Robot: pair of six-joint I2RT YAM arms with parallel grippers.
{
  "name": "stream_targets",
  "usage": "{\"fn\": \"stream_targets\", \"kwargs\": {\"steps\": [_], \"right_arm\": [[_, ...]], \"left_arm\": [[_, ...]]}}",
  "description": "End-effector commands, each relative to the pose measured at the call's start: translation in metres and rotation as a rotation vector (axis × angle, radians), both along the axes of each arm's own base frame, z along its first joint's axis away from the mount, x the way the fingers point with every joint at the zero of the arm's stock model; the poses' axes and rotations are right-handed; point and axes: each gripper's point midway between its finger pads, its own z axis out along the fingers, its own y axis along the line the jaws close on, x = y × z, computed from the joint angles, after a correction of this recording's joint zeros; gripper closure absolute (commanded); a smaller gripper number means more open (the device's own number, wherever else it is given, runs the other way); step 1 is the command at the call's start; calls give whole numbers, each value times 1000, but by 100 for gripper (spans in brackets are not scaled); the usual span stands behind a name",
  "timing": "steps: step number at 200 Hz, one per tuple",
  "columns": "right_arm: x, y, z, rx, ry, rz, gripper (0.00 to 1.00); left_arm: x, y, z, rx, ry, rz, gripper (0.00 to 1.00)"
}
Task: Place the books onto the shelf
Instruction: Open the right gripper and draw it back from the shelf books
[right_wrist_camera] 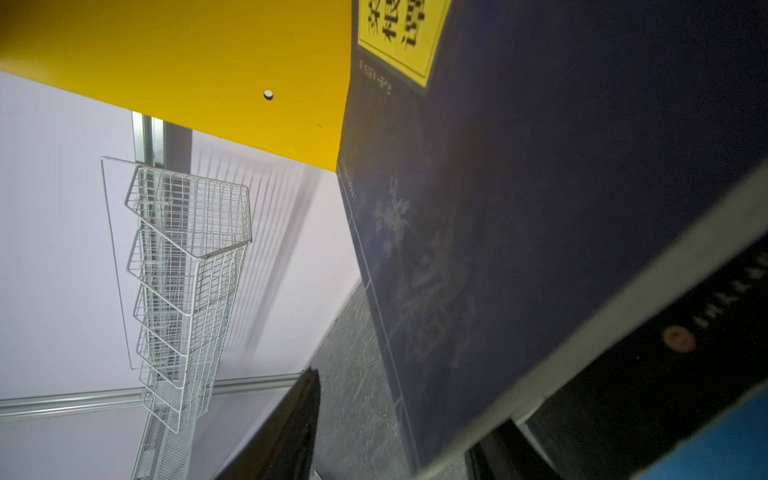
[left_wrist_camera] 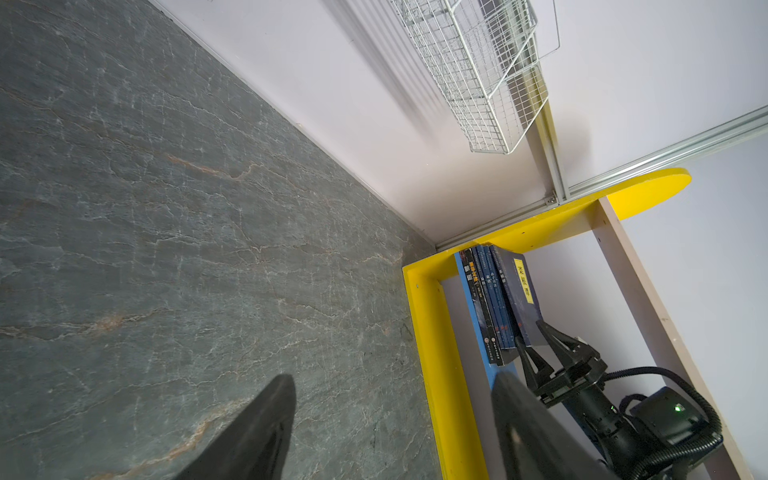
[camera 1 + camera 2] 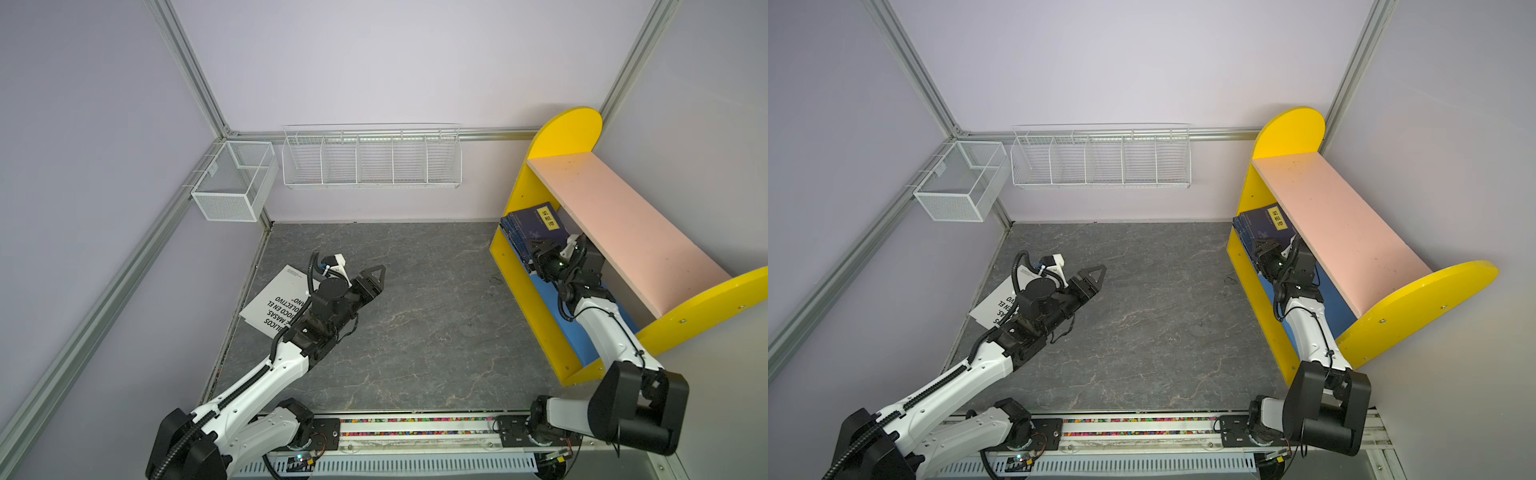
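- Table [image 3: 415, 316]: grey, stone-veined, walled on three sides.
- Shelf [image 3: 569, 129]: at 3 o'clock on the table in both top views, against the right wall. It has yellow rounded ends, a pink board [image 3: 623, 224] on top and a blue board [image 3: 582, 345] below.
- Right arm [image 3: 602, 332]: comes from 5 o'clock and reaches in under the pink board, above the blue board.
- Left arm [image 3: 266, 374]: comes from 7 o'clock, angled toward the table's middle, passing over the white book.
- Rack [image 3: 372, 166]: white wire, five bays, on the back wall at 12 o'clock.
- Basket [image 3: 224, 205]: white mesh, on the left wall at 10 o'clock.
- White book [image 3: 270, 299]: flat on the table at 9 o'clock, black lettering up, one corner hidden beneath the left arm.
- Navy books [image 2: 494, 299]: upright in a row on the blue board at the shelf's far end, 2 o'clock, against the yellow end panel.
- Labelled book [image 2: 521, 295]: navy with a yellow title label, last in that row, leaning on its neighbours.
- Right claw [image 2: 528, 331]: jaws parted, one finger on each side of the labelled book's near lower corner. The right wrist view shows a strip of table between one finger and the cover, so it is not squeezing.
- Left claw [image 3: 374, 275]: wide and empty, over the table just left of its middle, well apart from the shelf.
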Motion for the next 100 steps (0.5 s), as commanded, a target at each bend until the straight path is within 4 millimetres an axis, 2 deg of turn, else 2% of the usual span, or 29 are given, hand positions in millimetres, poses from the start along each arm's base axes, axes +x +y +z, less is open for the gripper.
{"fn": "stream_targets", "kwargs": {"steps": [1, 35, 69, 100], "right_arm": [[-4, -1, 46, -98, -75, 21, 38], [-19, -4, 51, -227, 46, 26, 24], [-29, -13, 57, -321, 70, -19, 23], [-26, -12, 66, -299, -18, -44, 23]], "left_arm": [[1, 0, 1, -22, -3, 0, 25], [2, 0, 2, -21, -7, 5, 25], [3, -1, 7, -26, -16, 1, 25], [2, -2, 1, -25, -1, -4, 25]]}}
